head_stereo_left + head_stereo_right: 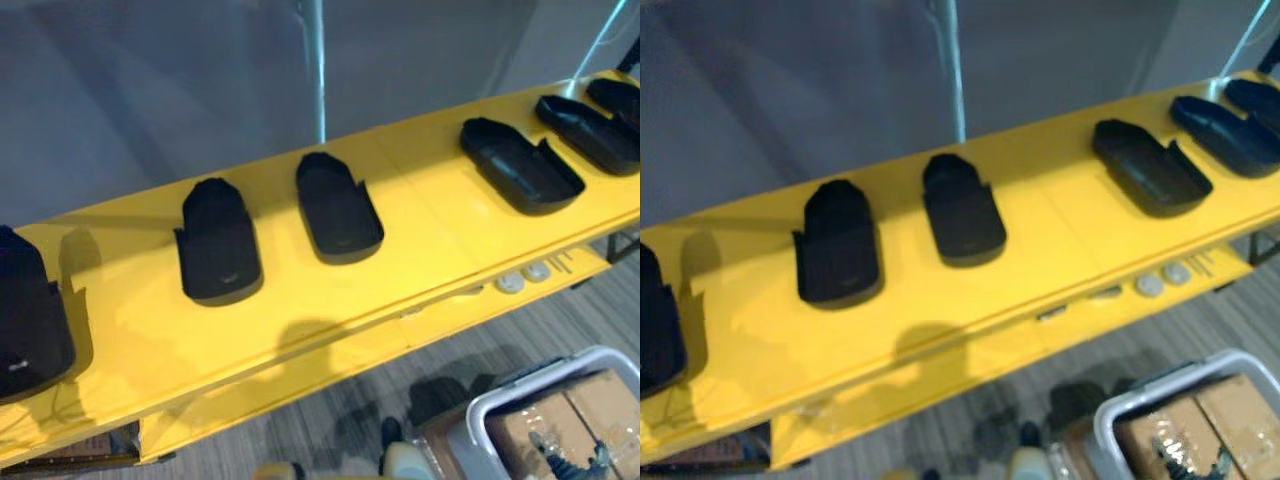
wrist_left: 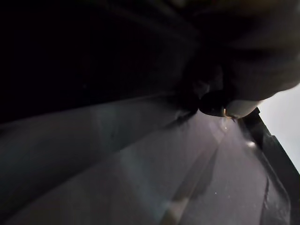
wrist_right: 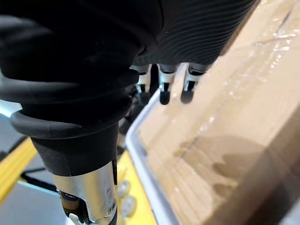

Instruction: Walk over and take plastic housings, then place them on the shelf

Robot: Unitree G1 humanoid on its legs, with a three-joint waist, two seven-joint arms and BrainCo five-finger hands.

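Right hand: the right hand [image 3: 164,88] shows its dark ribbed cover closest of all, with silver, dark-tipped fingers hanging loosely past it, spread a little and holding nothing.
Left hand: the left hand [image 2: 216,103] is one dark rounded tip against a dim grey surface; I cannot tell how its fingers are set.
Box: a brown cardboard box wrapped in clear film [image 3: 234,117] lies just past the right hand's fingertips, apart from them.
Bin: a pale grey plastic bin [image 3: 140,154] holds that box; its rim runs just beside the same fingers.
Discs: two small round white discs [image 1: 522,277] sit side by side beyond the bin's rim from the hand, on the yellow ledge.
Floor: grey striped carpet [image 1: 330,420] lies under the bin, well apart from the right hand.
Shelf: a long glossy yellow shelf [image 1: 430,240] stretches past the bin and discs, further from the right hand than either.
Housings: the black plastic housings [image 1: 218,245] lie in a spaced row along the shelf top, some hollow side up, except the leftmost, which the left hand holds just above the shelf.
Wall: a plain grey panel [image 1: 150,90] stands behind the shelf, furthest from the hands.
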